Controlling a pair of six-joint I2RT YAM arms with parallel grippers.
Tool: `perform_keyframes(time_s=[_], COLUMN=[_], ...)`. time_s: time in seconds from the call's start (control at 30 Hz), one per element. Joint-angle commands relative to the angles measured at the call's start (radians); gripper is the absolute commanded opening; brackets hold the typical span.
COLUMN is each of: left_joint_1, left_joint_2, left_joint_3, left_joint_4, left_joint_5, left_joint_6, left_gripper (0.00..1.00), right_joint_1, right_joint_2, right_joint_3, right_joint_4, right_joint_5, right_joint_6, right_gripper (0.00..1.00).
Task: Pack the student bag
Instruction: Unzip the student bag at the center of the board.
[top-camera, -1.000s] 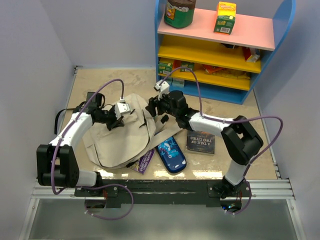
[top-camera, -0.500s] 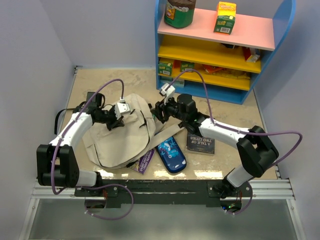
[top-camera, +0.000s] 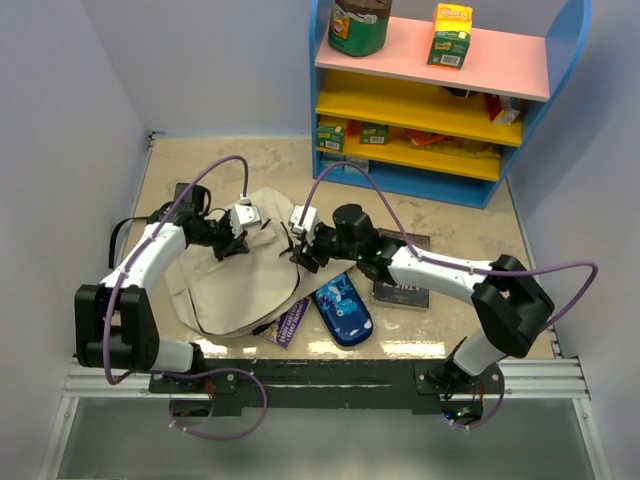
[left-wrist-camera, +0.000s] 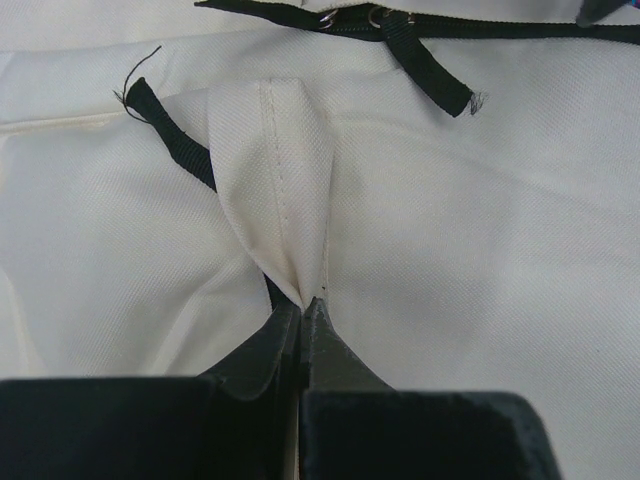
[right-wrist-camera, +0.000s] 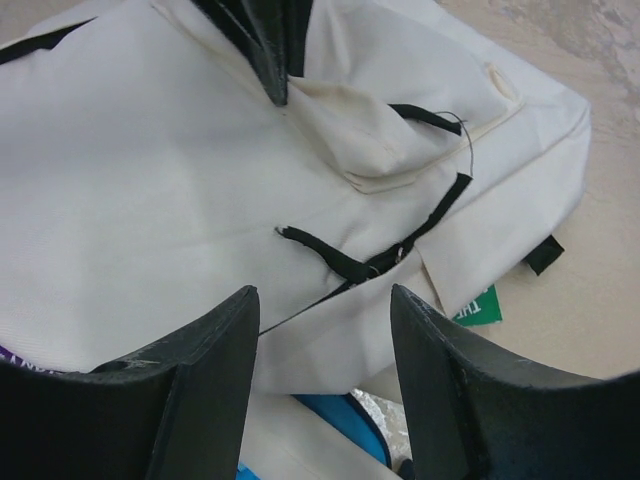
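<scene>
Currently, item one: student bag (top-camera: 235, 290), lying slumped on the table (top-camera: 200, 170), left of centre, its right edge over a purple booklet (top-camera: 292, 322) and just beside the blue pencil case (top-camera: 342, 310)
Item two: my left gripper (left-wrist-camera: 303, 310), clenched on a raised fold of the bag's canvas
Item three: my right gripper (right-wrist-camera: 322, 296), fingers spread, grasping nothing, hovering over the bag's right side
Key relation: the black zip tab (right-wrist-camera: 370, 262) lies just ahead of the spread fingers, slanting across their gap; the right arm is nearer, so I judge the zip its job
</scene>
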Motion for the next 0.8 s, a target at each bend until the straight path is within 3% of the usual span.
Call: perform_keyframes(time_s=[0.0,0.77], left_joint_1=[0.003,0.003], left_joint_2=[-0.002,0.024], left_joint_3=[0.045,0.051], left_joint_4=[-0.017,-0.039], left_joint_5=[0.053,0.067], left_joint_6=[-0.005,0.01], left_gripper=[0.0,0.0], right_joint_1=[0.026,0.063], right_joint_2=[0.018,0.133], right_joint_3=[0.015,0.082], right_joint_4=[0.024,0.09], right_joint_5=[0.029,0.077], right_joint_6=[-0.075,-0.147], right_gripper=[0.57,0.57])
